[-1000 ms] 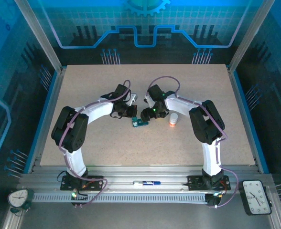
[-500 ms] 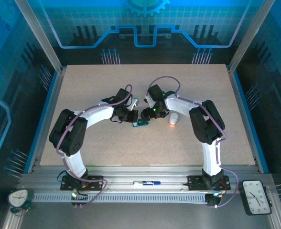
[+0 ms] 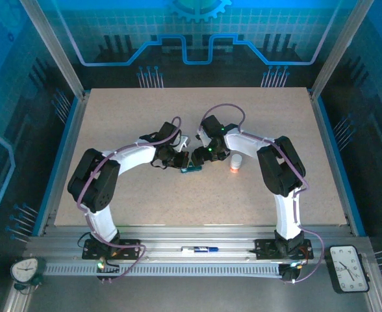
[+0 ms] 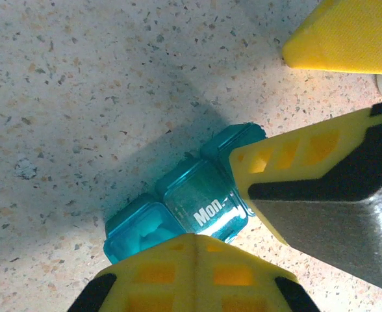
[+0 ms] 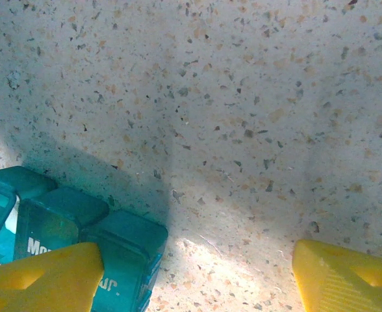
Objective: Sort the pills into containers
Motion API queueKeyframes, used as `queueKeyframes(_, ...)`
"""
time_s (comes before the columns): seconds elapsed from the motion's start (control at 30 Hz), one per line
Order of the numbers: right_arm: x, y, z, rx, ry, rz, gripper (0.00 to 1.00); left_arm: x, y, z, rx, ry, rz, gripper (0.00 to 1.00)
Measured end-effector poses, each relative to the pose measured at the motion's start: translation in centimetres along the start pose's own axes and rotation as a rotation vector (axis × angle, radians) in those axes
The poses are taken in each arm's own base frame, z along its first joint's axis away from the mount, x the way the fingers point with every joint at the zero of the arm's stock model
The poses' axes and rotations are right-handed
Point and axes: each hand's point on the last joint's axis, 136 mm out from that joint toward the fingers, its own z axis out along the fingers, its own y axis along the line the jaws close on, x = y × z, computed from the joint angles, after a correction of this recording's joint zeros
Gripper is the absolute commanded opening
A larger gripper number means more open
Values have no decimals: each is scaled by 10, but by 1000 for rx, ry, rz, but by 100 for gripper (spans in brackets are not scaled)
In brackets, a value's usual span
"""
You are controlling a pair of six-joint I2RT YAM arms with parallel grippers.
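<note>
Well inside table [image 3: 113, 123] edges: pill box [image 3: 191, 168].

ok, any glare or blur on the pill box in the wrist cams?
Left wrist: pill box sharp, "Mon" legible, bright glare just below that text, shadow on the table around it. Right wrist: same box shaded at lower left, its text partly hidden, no blur.

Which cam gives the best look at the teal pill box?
Left wrist: the pill box is large and close, with its compartments and "Mon" label readable. Right wrist catches one end at the lower left; top external shows a tiny teal sliver.
</note>
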Motion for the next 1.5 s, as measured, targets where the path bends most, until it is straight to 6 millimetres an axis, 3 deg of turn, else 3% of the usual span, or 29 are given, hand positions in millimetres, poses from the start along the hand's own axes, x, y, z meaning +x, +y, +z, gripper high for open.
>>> queueKeyframes(0.43, 0, 0, 1, -3, 1, 0, 79, 9, 4, 10, -8, 33, -6, 0)
queueKeyframes(1.5, 0, 1, 1, -7, -1, 8, 78, 7, 4, 14, -7, 2, 10, 0)
